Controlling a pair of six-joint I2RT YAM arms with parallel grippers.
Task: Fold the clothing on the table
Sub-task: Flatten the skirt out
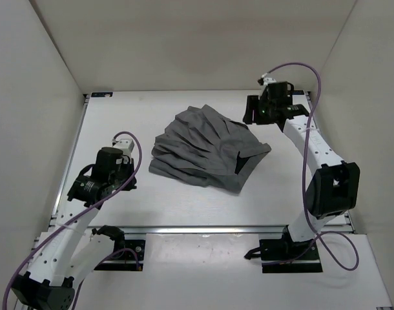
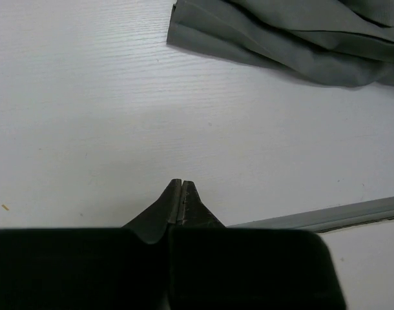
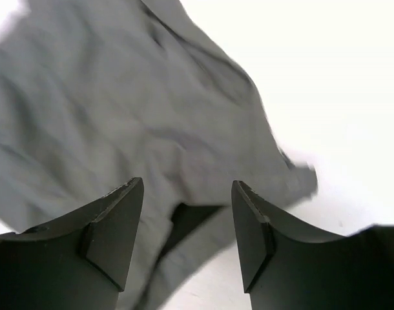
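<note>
Broadly, a large white table (image 1: 184,206) is shown from above, and on its far half, slightly right of centre, the clothing (image 1: 207,152) is laid: a dark grey pleated garment, bunched into a rough fan with several layers overlapping and a darker gap showing near its right-hand edge. It cannot be called neatly folded, so the task is judged to be at an early or middle stage, with a grasp being lined up rather than a fold being made. At the garment's far right side the right gripper (image 3: 187,183) is held above the fabric, its jaws about half open with nothing between them; in the wrist view grey cloth fills the space beneath the fingers, though that view is blurred and contact cannot be confirmed. The next move is judged to call for this gripper to be lowered onto an edge or corner and closed on it, so that the cloth can be carried over itself. Over bare table near the left side, the left gripper (image 2: 182,184) is seen with its jaws pressed together and empty, the garment's near-left corner lying ahead of it and well apart; it would need to be opened before any hold is taken
</note>
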